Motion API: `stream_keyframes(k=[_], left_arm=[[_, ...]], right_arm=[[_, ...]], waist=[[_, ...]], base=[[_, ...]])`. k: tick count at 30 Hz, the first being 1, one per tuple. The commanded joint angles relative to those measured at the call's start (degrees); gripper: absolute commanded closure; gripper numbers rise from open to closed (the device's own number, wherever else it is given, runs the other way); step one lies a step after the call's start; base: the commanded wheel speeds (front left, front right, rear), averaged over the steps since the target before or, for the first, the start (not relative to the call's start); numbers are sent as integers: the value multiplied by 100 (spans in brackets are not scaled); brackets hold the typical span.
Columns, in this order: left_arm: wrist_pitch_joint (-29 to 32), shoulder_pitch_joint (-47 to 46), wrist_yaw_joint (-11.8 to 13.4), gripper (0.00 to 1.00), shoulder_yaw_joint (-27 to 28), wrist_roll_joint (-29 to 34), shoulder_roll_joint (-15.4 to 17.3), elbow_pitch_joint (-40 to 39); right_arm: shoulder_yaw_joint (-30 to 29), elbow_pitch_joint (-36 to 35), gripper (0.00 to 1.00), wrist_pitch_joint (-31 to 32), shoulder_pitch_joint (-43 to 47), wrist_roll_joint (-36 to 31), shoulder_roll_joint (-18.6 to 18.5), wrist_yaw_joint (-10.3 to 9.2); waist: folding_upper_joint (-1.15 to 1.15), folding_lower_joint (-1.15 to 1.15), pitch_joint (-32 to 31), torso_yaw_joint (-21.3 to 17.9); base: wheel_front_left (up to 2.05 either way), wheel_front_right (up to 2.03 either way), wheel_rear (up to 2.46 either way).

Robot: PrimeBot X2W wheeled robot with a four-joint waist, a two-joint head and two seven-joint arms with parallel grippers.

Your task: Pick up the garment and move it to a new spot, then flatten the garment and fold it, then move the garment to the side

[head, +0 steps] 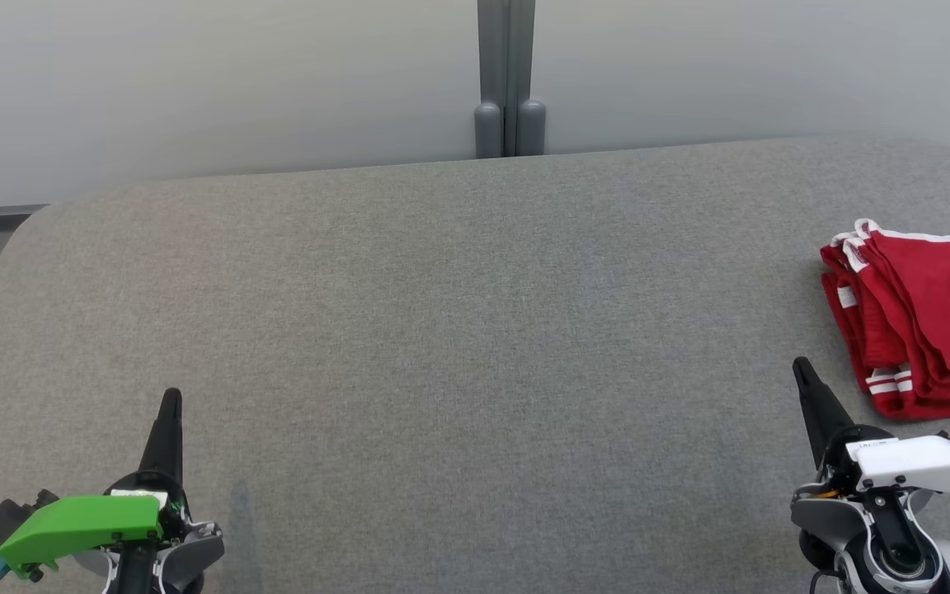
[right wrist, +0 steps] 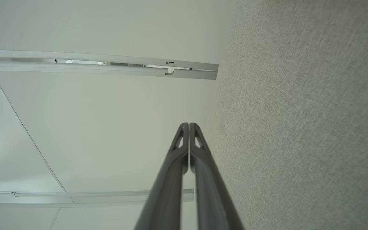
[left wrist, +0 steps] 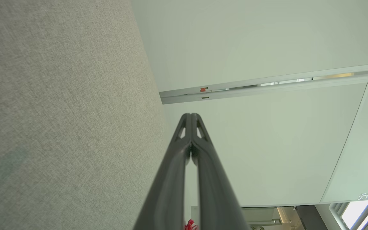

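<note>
The red garment [head: 920, 322] lies at the right edge of the desk [head: 475, 330], about midway between near and far, and the frame cuts off its right side. It is gathered into several overlapping layers. White bands trim its hems, and small white labels show on the left folds. The cloth looks thin and smooth, with soft creases.

The desk is covered in grey woven fabric with a fine, even weave, and its 2 far corners are rounded. Behind it stands a pale, plain wall [head: 195, 82] of flat panels, split in the middle by a grey upright post [head: 508, 82] with 2 rounded stubs at its foot. In the right wrist view a pale rail [right wrist: 107, 67] runs across the panels.

The left pincer [head: 171, 400] sits over the near left of the desk under a bright green cover [head: 83, 520]. Its 2 long dark fingers [left wrist: 171, 179] are pressed together at the tips and hold nothing. A scrap of red shows low between them in the left wrist view.

The right pincer [head: 801, 367] sits at the near right under a white cover [head: 924, 462]. It is likewise closed tight and empty, with its tip near the garment's near left corner but apart from it.
</note>
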Motion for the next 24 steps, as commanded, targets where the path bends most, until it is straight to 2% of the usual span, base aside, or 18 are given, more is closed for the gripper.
stream_keyframes(k=[1,17,24], left_arm=[[36,-121,-16,100,37,-121,1,-44],[195,-133,-18,100,122,-655,-13,-86],[202,-130,-18,100,121,-651,-12,-82]], right_arm=[[-13,-19,100,30,-73,124,-25,1],[-28,-4,100,95,-94,751,-29,0],[-28,-4,100,99,-93,759,-29,1]], waist=[[0,0,1,-2],[0,0,10,-21],[0,0,11,-22]], base=[[0,0,0],[0,0,0],[0,0,0]])
